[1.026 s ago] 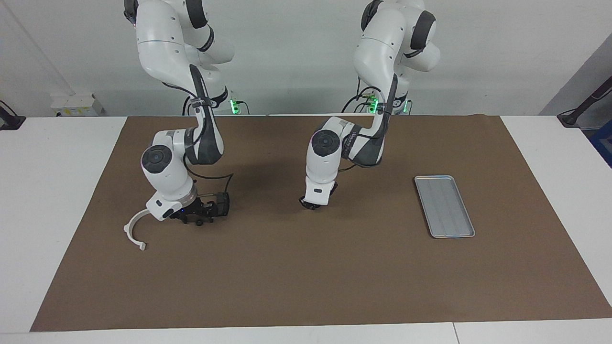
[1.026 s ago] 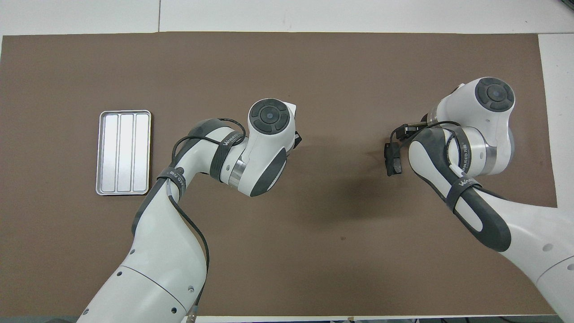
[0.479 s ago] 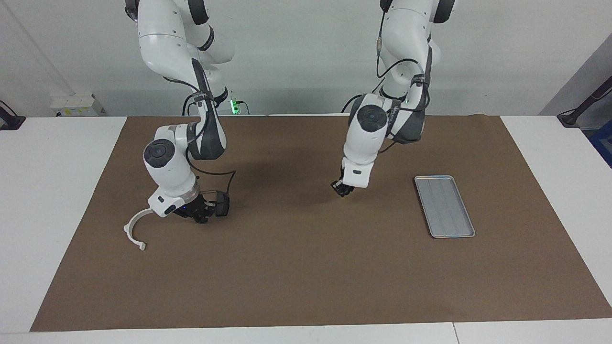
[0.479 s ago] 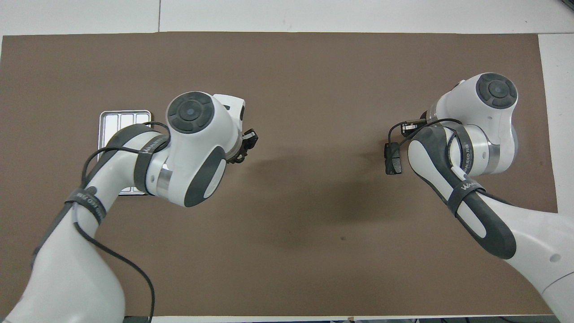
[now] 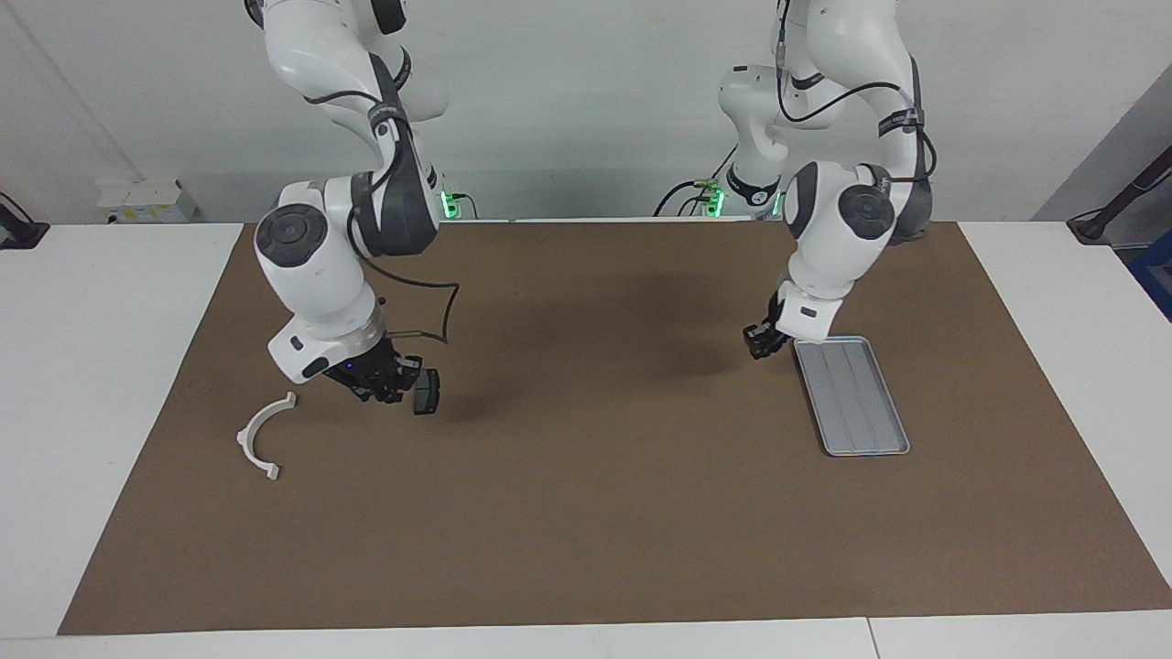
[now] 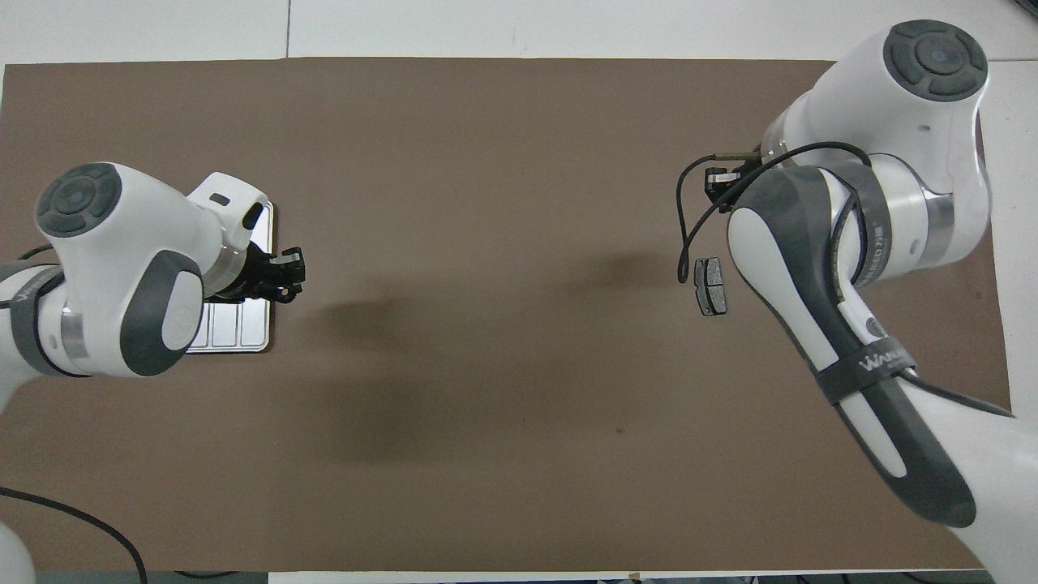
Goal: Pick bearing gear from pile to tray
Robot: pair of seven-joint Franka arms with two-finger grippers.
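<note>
The silver-grey tray [image 5: 856, 403] lies on the brown mat toward the left arm's end; it also shows in the overhead view [image 6: 243, 332], partly covered by the left arm. My left gripper [image 5: 760, 340] hangs low at the tray's edge that faces the table's middle, also seen from overhead [image 6: 284, 274]. Of the pile I see the white plastic arc [image 5: 259, 437] and one dark grey brake pad [image 5: 426, 392], which also shows overhead [image 6: 711, 285]. My right gripper [image 5: 380, 384] is raised just over the pile, beside the brake pad, and shows overhead [image 6: 722, 180]. The tiny black pieces are hidden.
The brown mat [image 5: 586, 513] covers most of the white table. A black cable loops from the right wrist [image 5: 439, 316] above the pile. The right arm hides the white arc in the overhead view.
My left arm has swung from over the middle of the mat to the tray's edge. My right gripper has lifted off the pile, leaving the brake pad and arc uncovered.
</note>
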